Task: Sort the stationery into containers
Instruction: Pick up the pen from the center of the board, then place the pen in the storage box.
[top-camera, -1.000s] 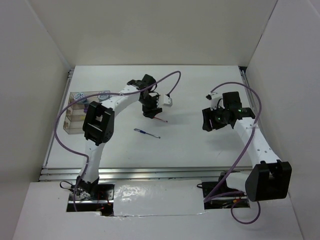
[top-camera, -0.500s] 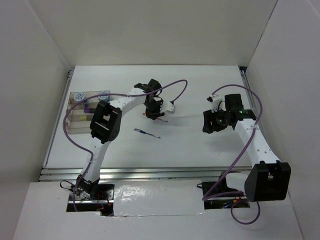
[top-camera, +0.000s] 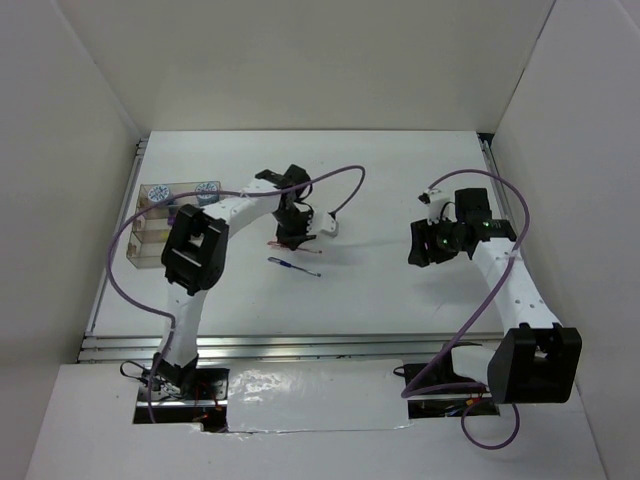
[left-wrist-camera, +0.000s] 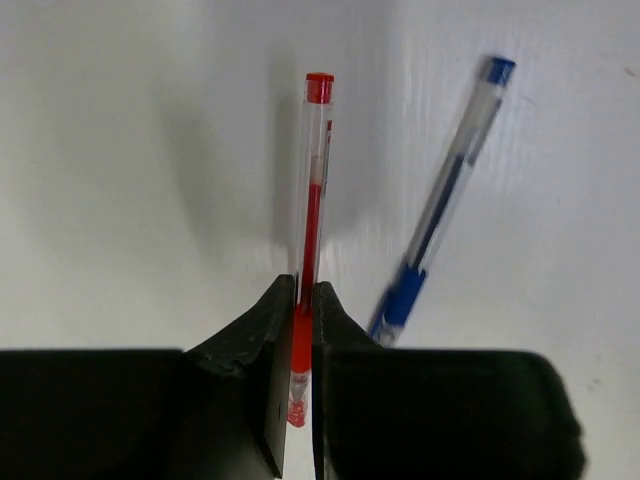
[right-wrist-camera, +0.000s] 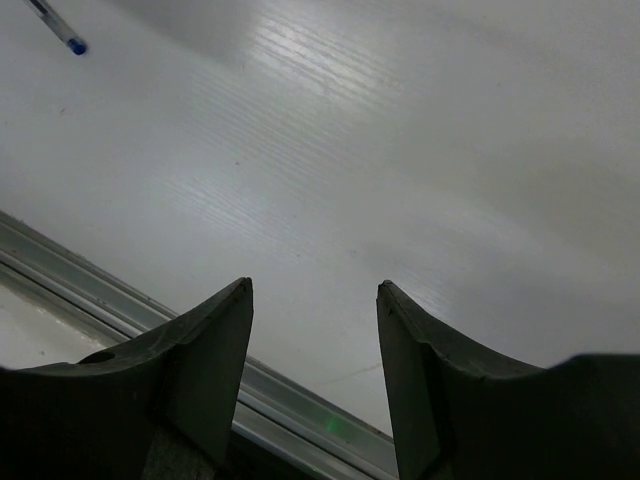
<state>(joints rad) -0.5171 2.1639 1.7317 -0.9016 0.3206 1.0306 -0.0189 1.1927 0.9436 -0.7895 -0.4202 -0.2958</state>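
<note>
My left gripper (top-camera: 289, 230) (left-wrist-camera: 303, 290) is shut on a thin red pen (left-wrist-camera: 312, 180) near its tip end; the pen's capped end points away from the wrist camera, over the white table. A thin blue pen (top-camera: 293, 265) (left-wrist-camera: 440, 190) lies on the table just beside it. The clear organiser tray (top-camera: 140, 255) stands at the far left, with two blue patterned rolls (top-camera: 155, 192) (top-camera: 207, 188) at its far end and a purple highlighter (top-camera: 178, 211) inside. My right gripper (top-camera: 420, 246) (right-wrist-camera: 315, 290) is open and empty above the table on the right.
The left arm's link (top-camera: 195, 250) hangs over the tray's right side. A metal rail (right-wrist-camera: 300, 410) runs along the table's near edge. White walls close in the table on the left, back and right. Purple cables loop above both arms.
The left gripper has closed on the red pen, which lay on the table a second ago, and shifted a little left with it. The right arm has barely moved.
</note>
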